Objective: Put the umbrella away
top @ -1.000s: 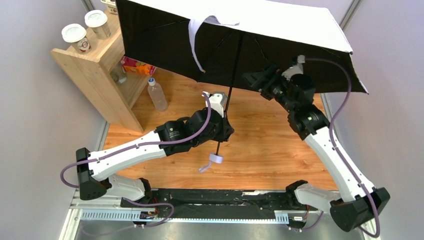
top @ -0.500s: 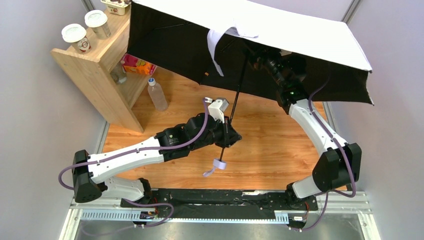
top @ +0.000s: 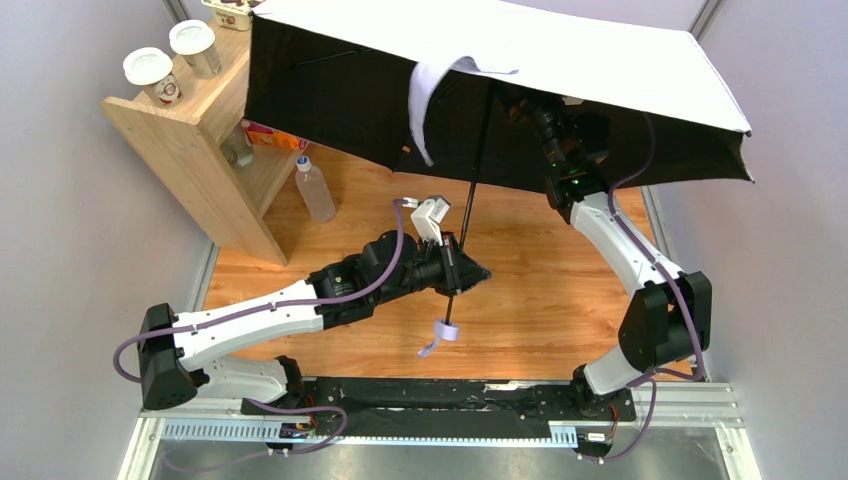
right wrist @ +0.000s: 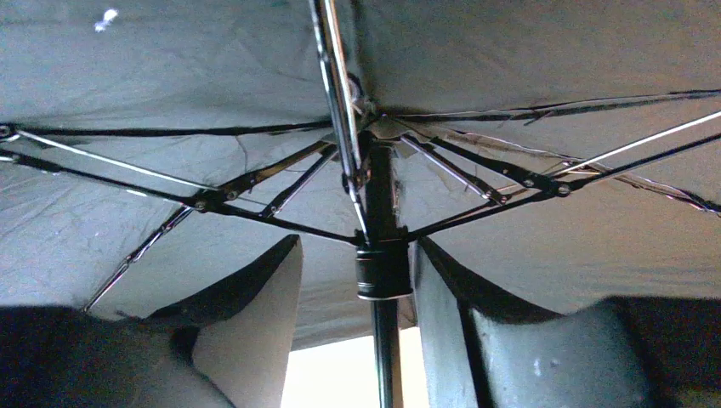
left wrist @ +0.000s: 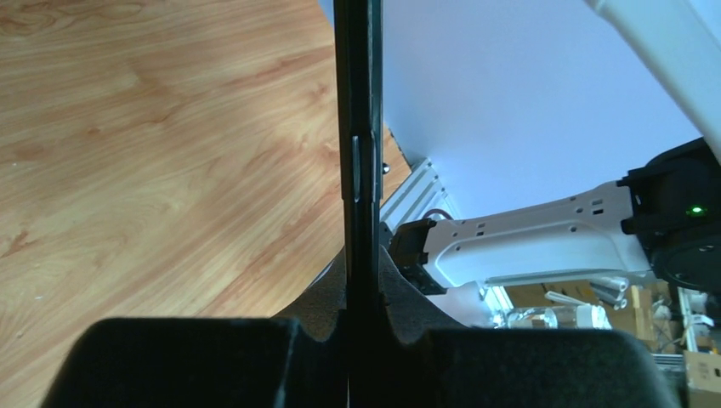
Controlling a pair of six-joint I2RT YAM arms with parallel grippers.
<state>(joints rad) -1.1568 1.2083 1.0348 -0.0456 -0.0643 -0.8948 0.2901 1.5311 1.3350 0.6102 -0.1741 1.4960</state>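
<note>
With the umbrella shaft (left wrist: 357,127) clamped in the left claw (left wrist: 361,327), the slider (right wrist: 383,270) between the right claw's (right wrist: 357,255) parted fingers (right wrist: 255,323) should next be gripped and pulled down.

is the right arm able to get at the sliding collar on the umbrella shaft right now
Probably yes: the right tool sits under the open canopy with a finger either side of the collar, nothing between. The left tool clamps the shaft lower down, well clear.

Matt cloth umbrella (top: 560,50); smooth, grained wooden table (top: 540,300).
</note>
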